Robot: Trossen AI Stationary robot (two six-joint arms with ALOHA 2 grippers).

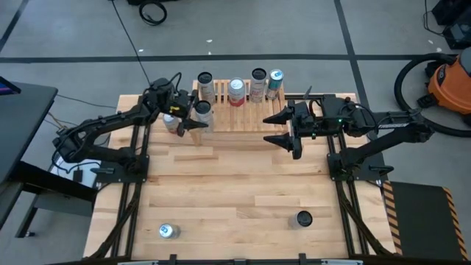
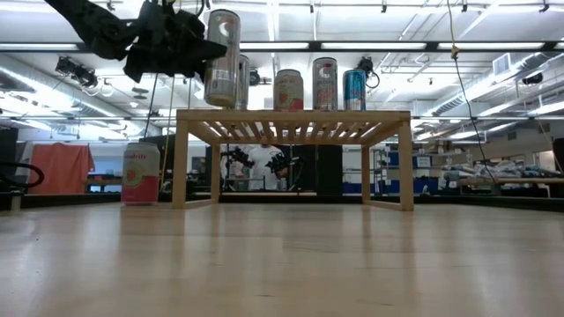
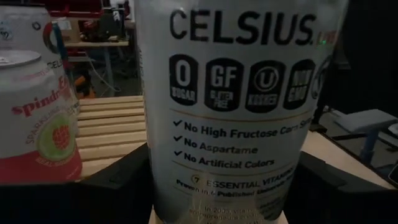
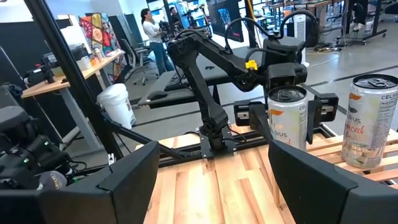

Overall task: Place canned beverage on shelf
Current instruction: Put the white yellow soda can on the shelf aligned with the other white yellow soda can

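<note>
My left gripper (image 1: 197, 115) is shut on a silver Celsius can (image 2: 222, 57) over the near left part of the wooden shelf (image 1: 250, 121). Several other cans (image 2: 325, 84) stand upright on the shelf's slatted top. A pink can (image 2: 141, 173) stands on the table just left of the shelf. My right gripper (image 1: 280, 127) hangs open at the shelf's right end with nothing between its fingers. My left gripper pinches the Celsius can's side wall (image 3: 163, 168) between its two fingers (image 3: 118, 180), about halfway up the can. The fingers come level from the table's left. The can is nearly upright, tipped slightly. Its bottom (image 2: 220, 103) is right at the shelf top; I cannot tell whether it touches.
Two more cans stand near the table's front edge, one at the left (image 1: 168, 231) and one at the right (image 1: 303, 219). Bare wood lies between them and the shelf. An orange vacuum (image 1: 452, 85) stands on the floor beyond the table's right side.
</note>
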